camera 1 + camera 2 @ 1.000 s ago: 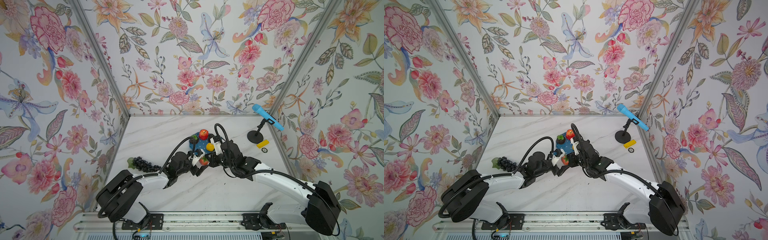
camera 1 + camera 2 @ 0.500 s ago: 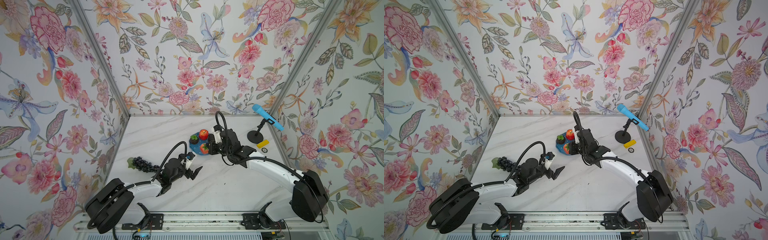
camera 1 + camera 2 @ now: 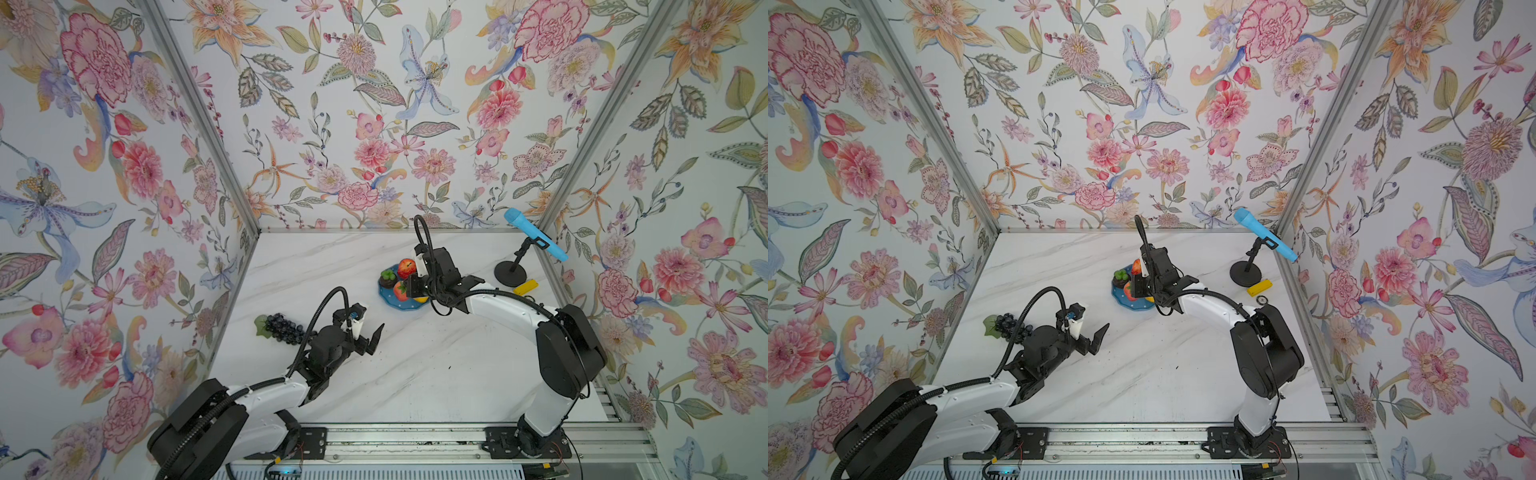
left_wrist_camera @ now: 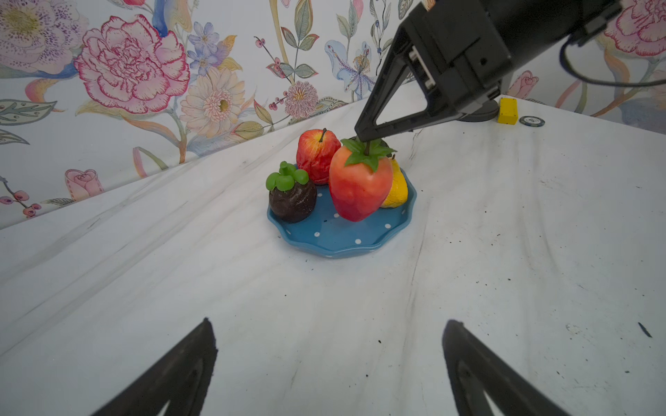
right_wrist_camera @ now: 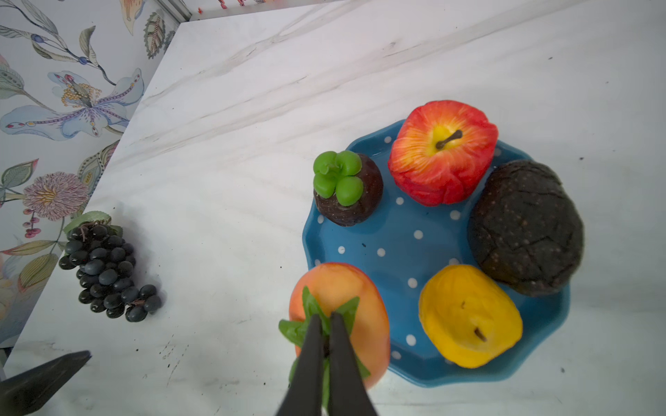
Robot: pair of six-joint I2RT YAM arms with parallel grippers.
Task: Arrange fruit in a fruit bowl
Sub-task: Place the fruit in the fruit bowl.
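Overhead, floral walls [image 3: 374, 104] close in three sides of the white marble table [image 3: 415, 374]. The right arm reaches over the fruit bowl [image 5: 396, 245], and in both top views its wrist covers much of the dish, hiding the avocado and most of the lemon. The right gripper [image 5: 326, 317] is clamped tight on the green stem of the strawberry [image 5: 342, 288], which hangs in the air above the bowl, not yet set down. The left gripper [image 4: 328, 324] hangs above bare table well short of the bowl, its fingers spread wide and empty. A black microphone stand [image 3: 510, 275] carrying a blue microphone [image 3: 534, 235] sits by the right wall. The grape bunch [image 5: 108, 270] lies on the table near the left wall, outside the bowl, just beside the left arm, whose cable crosses its edge in a top view. Inside the bowl are the avocado [image 5: 526, 227], apple [image 5: 443, 151], lemon [image 5: 468, 317] and green-topped fruit [image 5: 346, 191], spaced around the rim. A yellow block [image 4: 507, 110] and a small round token [image 4: 531, 121] rest beside the stand's base.
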